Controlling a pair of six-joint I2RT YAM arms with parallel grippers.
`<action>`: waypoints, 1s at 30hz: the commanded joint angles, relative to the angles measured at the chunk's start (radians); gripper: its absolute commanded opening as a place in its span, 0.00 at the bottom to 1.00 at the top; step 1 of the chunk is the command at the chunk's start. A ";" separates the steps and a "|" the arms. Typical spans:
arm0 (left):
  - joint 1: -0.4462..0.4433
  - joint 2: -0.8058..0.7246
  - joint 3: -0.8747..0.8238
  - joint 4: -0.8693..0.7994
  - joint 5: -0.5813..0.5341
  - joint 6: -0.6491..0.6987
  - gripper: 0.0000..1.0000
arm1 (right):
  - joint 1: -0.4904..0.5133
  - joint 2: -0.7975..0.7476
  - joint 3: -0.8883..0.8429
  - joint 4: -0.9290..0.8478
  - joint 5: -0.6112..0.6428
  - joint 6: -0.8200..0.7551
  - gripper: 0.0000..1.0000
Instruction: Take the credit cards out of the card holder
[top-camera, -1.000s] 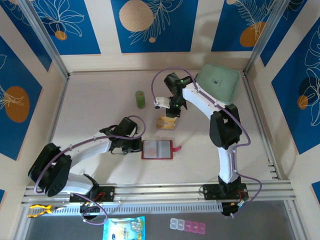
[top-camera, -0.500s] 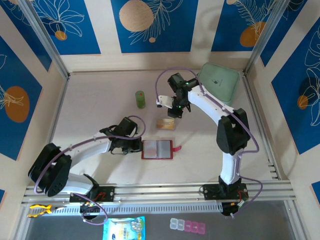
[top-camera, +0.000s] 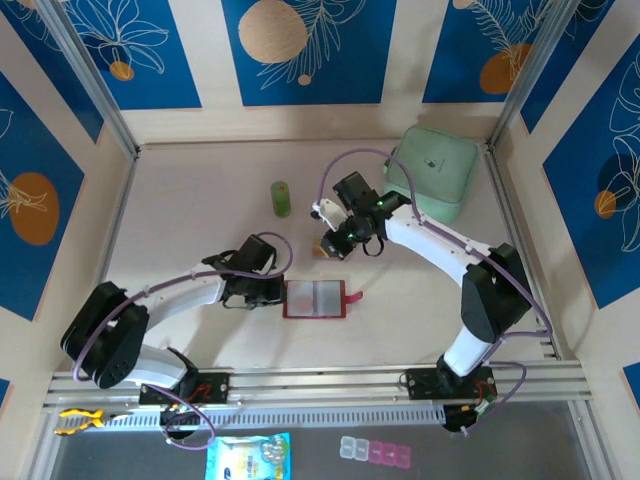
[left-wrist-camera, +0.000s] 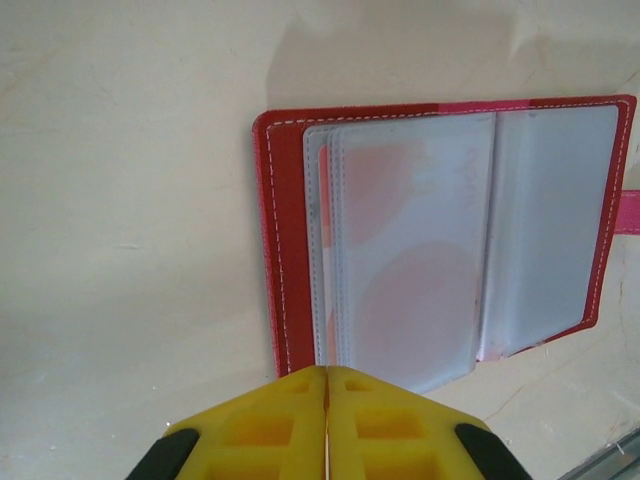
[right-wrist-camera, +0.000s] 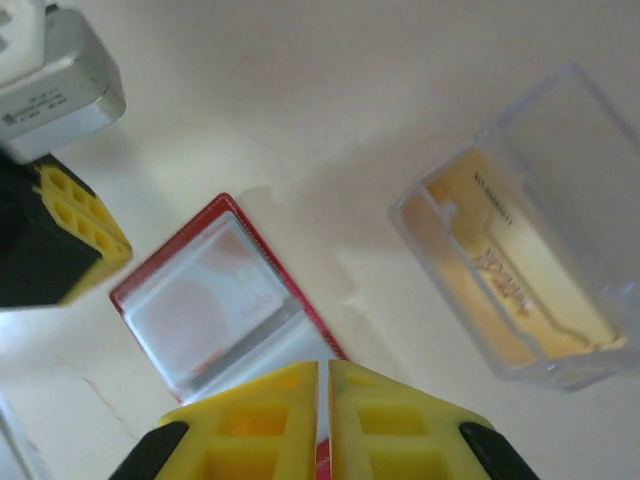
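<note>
**Holder** (left-wrist-camera: 275, 250): laid open on the table (top-camera: 200, 220), pockets up.
**Pinkish-red card** (left-wrist-camera: 400, 290): seen through the clear pockets; not yet removed.
**Orange-yellow card** (right-wrist-camera: 510, 280): lodged in the clear box (right-wrist-camera: 560, 110) just beside the holder; judged already taken out.
**Left gripper** (left-wrist-camera: 326, 372): jaws pressed together, tips at the holder's edge; whether that edge is pinched cannot be told.
**Right gripper** (right-wrist-camera: 322, 368): jaws closed, nothing held, poised above holder and box.
**Progress**: judged partway; pocketed card(s) remain to be drawn.

Flat red wallet (left-wrist-camera: 440, 240): leather-like, white stitching, cloudy semi-gloss plastic sleeves. Clear rectangular box (right-wrist-camera: 520, 250): glossy hard plastic. Cream tabletop (left-wrist-camera: 130, 200): matt, smooth.
</note>
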 joint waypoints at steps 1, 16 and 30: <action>0.008 0.021 -0.019 0.026 0.029 0.024 0.09 | 0.011 -0.061 -0.059 0.093 -0.011 0.342 0.12; 0.008 0.068 -0.032 0.076 0.044 0.014 0.08 | 0.070 -0.214 -0.362 0.331 -0.049 0.805 0.16; 0.008 0.061 -0.066 0.074 0.042 0.008 0.07 | 0.115 -0.099 -0.417 0.456 -0.177 0.932 0.28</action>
